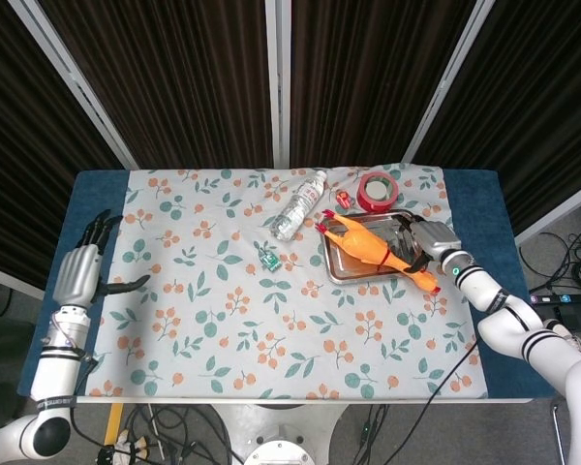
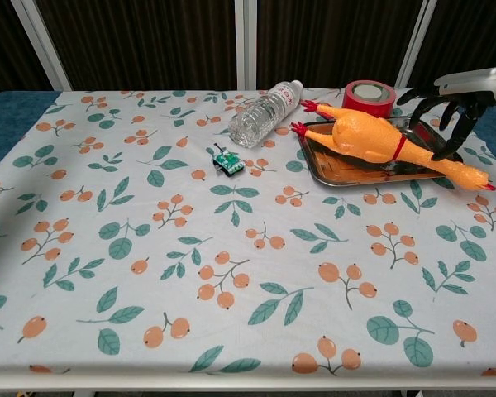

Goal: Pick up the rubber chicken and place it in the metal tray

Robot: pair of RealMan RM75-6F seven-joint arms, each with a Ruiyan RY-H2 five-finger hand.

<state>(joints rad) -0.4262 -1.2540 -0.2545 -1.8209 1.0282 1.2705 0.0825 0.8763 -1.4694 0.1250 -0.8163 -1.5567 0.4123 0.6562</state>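
Observation:
The orange rubber chicken lies slantwise in the metal tray at the table's far right. Its red feet point toward the bottle, and its head and neck stick out over the tray's near right rim. My right hand hovers just behind the chicken's neck with its fingers spread and curved downward, holding nothing. My left hand hovers open above the table's left edge, far from the tray, and appears only in the head view.
A clear plastic bottle lies on its side left of the tray. A red tape roll stands behind the tray. A small green item sits near the table's middle on the floral cloth.

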